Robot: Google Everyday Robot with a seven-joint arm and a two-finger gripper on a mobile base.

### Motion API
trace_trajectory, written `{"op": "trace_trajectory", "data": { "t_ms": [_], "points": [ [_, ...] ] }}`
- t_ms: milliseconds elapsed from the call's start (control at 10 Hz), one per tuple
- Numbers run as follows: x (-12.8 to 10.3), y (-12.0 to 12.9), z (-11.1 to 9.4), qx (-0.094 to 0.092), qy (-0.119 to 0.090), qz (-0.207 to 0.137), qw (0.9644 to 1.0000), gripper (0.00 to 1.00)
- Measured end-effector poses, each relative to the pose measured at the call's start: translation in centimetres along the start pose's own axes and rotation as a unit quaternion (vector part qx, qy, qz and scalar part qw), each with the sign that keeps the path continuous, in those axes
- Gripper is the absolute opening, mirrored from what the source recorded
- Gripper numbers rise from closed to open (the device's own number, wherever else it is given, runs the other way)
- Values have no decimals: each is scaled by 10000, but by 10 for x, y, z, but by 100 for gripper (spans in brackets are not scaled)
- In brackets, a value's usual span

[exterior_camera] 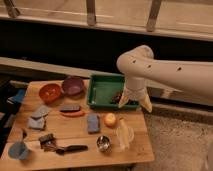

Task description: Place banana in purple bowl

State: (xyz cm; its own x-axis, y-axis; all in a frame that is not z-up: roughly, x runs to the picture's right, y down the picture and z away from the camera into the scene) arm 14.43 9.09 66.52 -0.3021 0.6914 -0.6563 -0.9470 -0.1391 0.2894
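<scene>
The banana point(123, 134) is a pale-yellow curved piece lying near the right front of the wooden table point(75, 132). At the table's back, left of centre, sits the empty purple bowl point(73, 85). My gripper point(136, 102) hangs from the white arm over the right end of the green tray point(106, 77), above and behind the banana. Its fingers point down and stand open, with nothing between them. One pale finger point(146, 104) shows beyond the tray's right edge.
An orange-red bowl point(50, 92) stands left of the purple one. Dark fruit point(117, 97) lies in the tray. On the table lie a round yellow-orange fruit point(110, 119), a metal cup point(103, 143), a blue sponge point(93, 123), a red-orange item point(74, 113), a blue cup point(18, 150) and a black tool point(67, 148).
</scene>
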Motion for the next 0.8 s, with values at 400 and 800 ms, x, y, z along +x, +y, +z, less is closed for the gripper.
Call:
{"op": "trace_trajectory", "data": {
  "t_ms": [400, 800],
  "points": [
    [16, 14, 8, 58, 173, -701, 9974, 80],
    [12, 14, 15, 25, 283, -665, 9974, 80]
  ]
}}
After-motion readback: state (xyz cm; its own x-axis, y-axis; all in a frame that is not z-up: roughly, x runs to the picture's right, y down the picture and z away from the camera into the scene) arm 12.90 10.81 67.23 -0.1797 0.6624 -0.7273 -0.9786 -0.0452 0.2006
